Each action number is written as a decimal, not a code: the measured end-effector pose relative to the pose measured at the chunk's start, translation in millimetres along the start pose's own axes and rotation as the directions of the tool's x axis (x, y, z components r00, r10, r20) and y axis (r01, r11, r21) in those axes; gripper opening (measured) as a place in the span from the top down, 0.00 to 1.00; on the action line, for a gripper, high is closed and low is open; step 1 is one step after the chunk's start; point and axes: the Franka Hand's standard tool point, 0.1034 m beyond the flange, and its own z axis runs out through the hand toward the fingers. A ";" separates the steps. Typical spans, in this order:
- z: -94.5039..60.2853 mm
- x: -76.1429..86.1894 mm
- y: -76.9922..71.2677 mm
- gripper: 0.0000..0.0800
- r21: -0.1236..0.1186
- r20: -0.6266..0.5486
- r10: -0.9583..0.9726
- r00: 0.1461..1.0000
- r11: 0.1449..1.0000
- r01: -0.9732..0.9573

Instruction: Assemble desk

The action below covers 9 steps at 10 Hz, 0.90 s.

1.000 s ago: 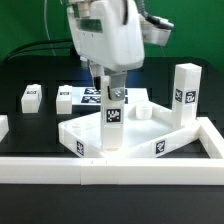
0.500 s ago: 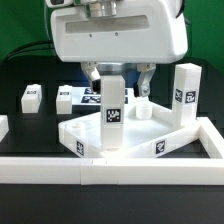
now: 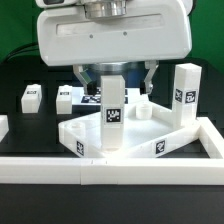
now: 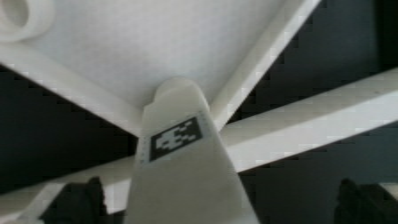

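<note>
The fingers [image 4: 71, 206] are spread wide and have hold of nothing. The gripper [image 3: 119, 86] hangs straight over a leg [image 3: 112, 112], one dark finger on each side of it, with a clear gap between finger and plastic on both sides. That leg stands upright, tag facing the exterior camera, planted in a corner of the tabletop [image 3: 175, 140]. From the wrist view you look down its length to where two of the tabletop's raised rims meet.

The tabletop lies flat on the black table [image 3: 40, 120], just behind the long white border rail [image 3: 110, 172] that runs across the front. A second leg [image 3: 185, 95] stands upright near the tabletop's end toward the exterior view's right; I can't tell whether it touches the tabletop. A third leg [image 3: 30, 95] and a fourth leg [image 3: 65, 98] lie on their sides on the table toward the exterior view's left, well apart from the tabletop. The marker board [image 3: 88, 97] lies flat behind the gripper, partly hidden by it.
</note>
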 end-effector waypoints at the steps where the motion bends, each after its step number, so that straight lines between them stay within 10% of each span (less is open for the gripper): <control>1: 0.2 0.0 0.6 0.19 -0.002 0.000 -0.050 0.999 0.999 0.050; 5: 2.6 2.2 9.4 0.19 -0.028 -0.001 -0.270 0.963 0.962 0.270; 8: 2.8 2.2 9.6 0.65 -0.028 0.000 -0.270 0.963 0.963 0.270; 9: 2.8 2.2 9.6 0.65 -0.028 -0.001 -0.251 0.968 0.968 0.251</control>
